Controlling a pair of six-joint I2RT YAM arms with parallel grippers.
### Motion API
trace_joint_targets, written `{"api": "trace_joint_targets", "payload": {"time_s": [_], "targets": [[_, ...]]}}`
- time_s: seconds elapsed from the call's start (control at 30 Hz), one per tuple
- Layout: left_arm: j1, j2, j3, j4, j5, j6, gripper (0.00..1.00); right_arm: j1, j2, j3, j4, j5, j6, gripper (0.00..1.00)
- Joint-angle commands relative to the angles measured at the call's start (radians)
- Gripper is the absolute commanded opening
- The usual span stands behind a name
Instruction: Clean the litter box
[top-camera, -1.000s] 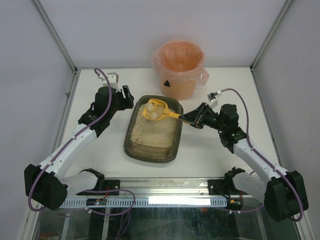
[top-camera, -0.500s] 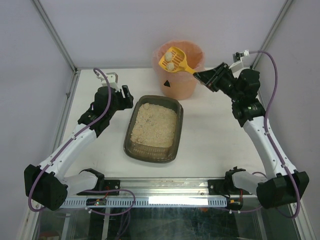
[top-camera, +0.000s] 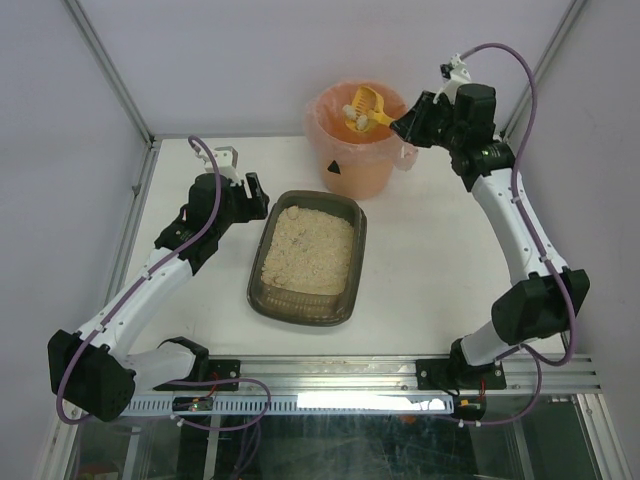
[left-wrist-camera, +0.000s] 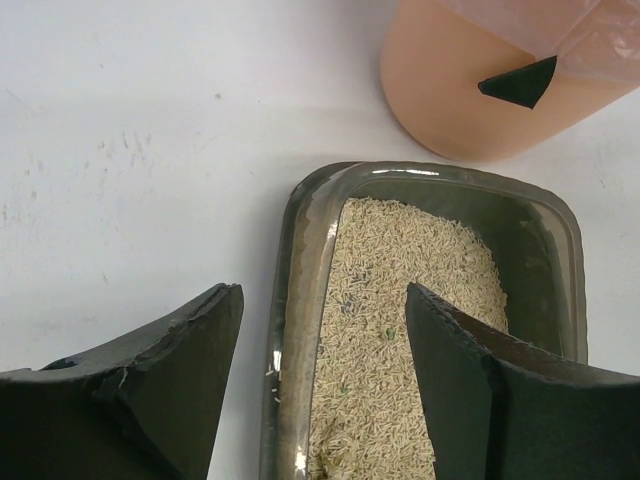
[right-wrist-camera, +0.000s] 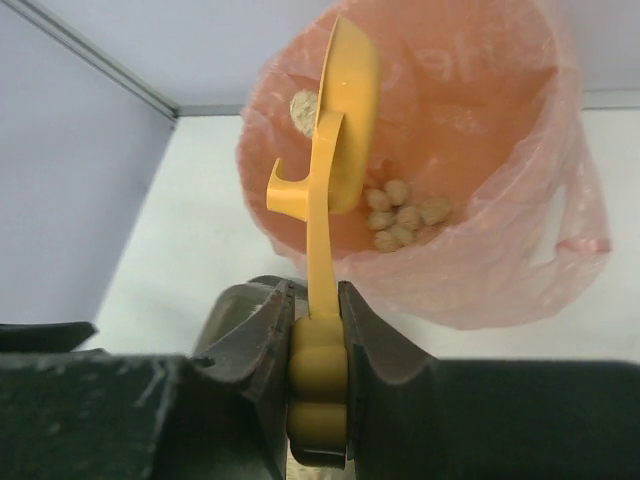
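The litter box is a shallow dark tray of beige litter at the table's middle, also in the left wrist view. My left gripper hovers open over its far left rim, one finger either side of the wall, holding nothing. My right gripper is shut on the handle of a yellow scoop, tipped on edge over the pink-lined bin. In the right wrist view the scoop stands sideways above the bin, a clump beside its bowl and several clumps on the bag's bottom.
The bin stands at the back of the table, just behind the litter box. Metal frame posts and white walls close in the back and both sides. A black triangle mark shows on the bin's front.
The right arm lifted the loaded scoop out of the litter box, carried it back to the bin and has rolled it on edge there. The left arm stayed put.
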Motion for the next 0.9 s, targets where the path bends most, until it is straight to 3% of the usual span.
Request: {"api": "trace_joint_targets", "payload": {"time_s": [0.0, 0.17, 0.5, 0.67, 0.87], "targets": [[0.014, -0.036, 0.016, 0.019, 0.023, 0.001, 0.69, 0.059, 0.033, 0.159, -0.115, 0.136, -0.332, 0.00], [0.016, -0.034, 0.015, 0.018, 0.024, 0.001, 0.69, 0.160, 0.101, 0.270, -0.200, 0.420, -0.523, 0.00], [0.021, -0.037, 0.014, 0.018, 0.012, 0.001, 0.69, 0.354, 0.062, 0.187, 0.046, 0.791, -0.899, 0.00], [0.024, -0.031, 0.015, 0.017, 0.013, 0.000, 0.69, 0.425, -0.040, 0.120, 0.189, 0.806, -0.914, 0.00], [0.031, -0.036, 0.014, 0.018, 0.000, -0.003, 0.71, 0.438, -0.296, -0.053, 0.295, 0.567, -0.589, 0.00]]}}
